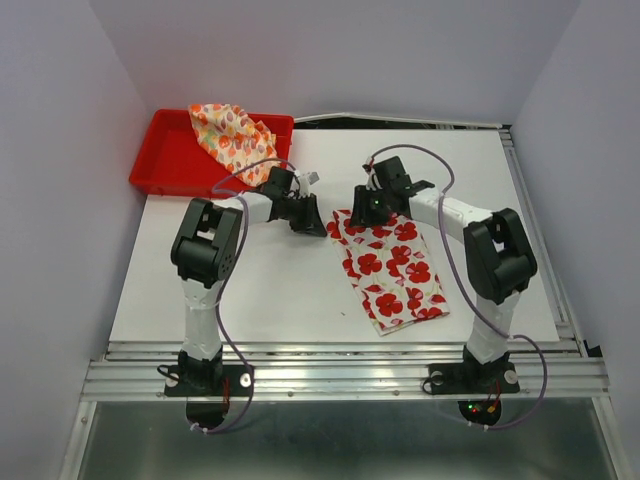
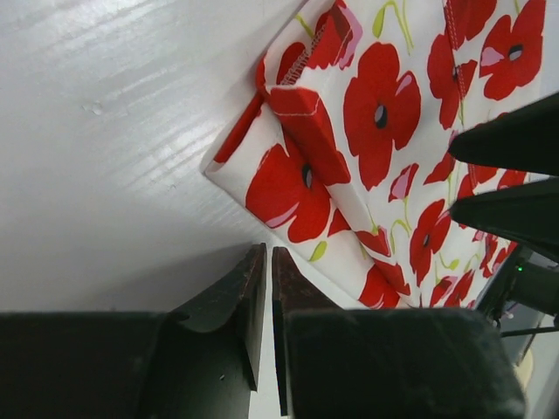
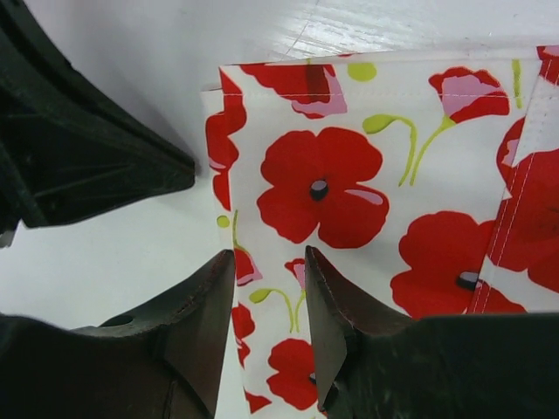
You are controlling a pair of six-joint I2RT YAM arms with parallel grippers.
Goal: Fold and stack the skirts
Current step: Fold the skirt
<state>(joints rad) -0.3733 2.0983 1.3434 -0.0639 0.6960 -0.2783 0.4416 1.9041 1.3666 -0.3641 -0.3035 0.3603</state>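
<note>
The white skirt with big red flowers [image 1: 392,268] lies folded flat on the table, right of the middle. It also shows in the left wrist view [image 2: 384,113] and the right wrist view [image 3: 349,183]. My left gripper [image 1: 310,217] is shut and empty [image 2: 269,255], just left of the skirt's far left corner. My right gripper [image 1: 362,207] is open [image 3: 271,255], its fingers standing over the skirt's left edge near that same corner. The cream skirt with small orange and red marks [image 1: 232,138] lies crumpled in the red tray [image 1: 165,162].
The red tray sits at the table's far left corner. A cable [image 1: 400,120] runs along the table's far edge. Metal rails [image 1: 340,365] edge the near side. The two grippers are close together, tips facing each other.
</note>
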